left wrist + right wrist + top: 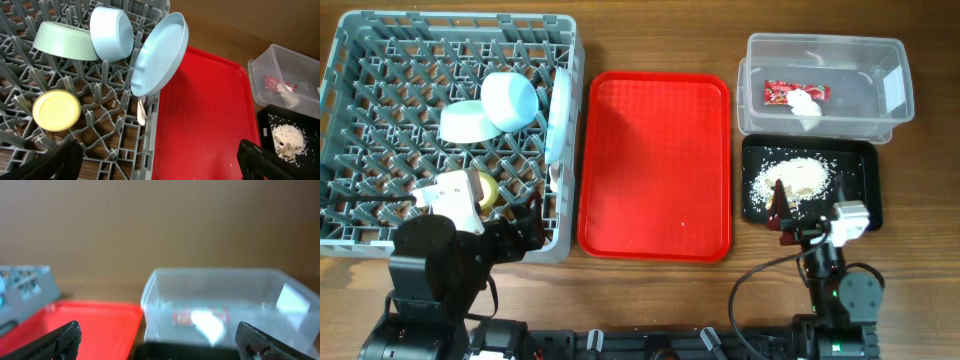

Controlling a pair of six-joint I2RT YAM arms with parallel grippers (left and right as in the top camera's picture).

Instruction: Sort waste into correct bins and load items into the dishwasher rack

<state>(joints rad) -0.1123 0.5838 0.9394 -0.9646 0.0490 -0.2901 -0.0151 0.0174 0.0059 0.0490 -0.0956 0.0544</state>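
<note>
Fingers (pixel 50 162) on your left gripper (pixel 160 167) are standing wide apart over the grey rack (pixel 420 60), where the plate (pixel 160 55), green bowl (pixel 65 41), blue bowl (pixel 112 32) and yellow cup (pixel 56 110) are sitting. Your right gripper (pixel 160 347) is gaping wide too, empty, at the near edge of the black tray (pixel 865 190) holding the scraps (pixel 802 178); the wrapper (pixel 783 92) is lying in the clear tub (pixel 895 60).

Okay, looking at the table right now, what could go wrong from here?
The plate stands tilted at the right edge of the dishwasher rack, next to the red tray. The open left gripper hangs close by, so a bump could tip the plate out. The open right gripper is raised over the near edge of the black tray, and a careless sweep might scatter the food scraps onto the table.
</note>
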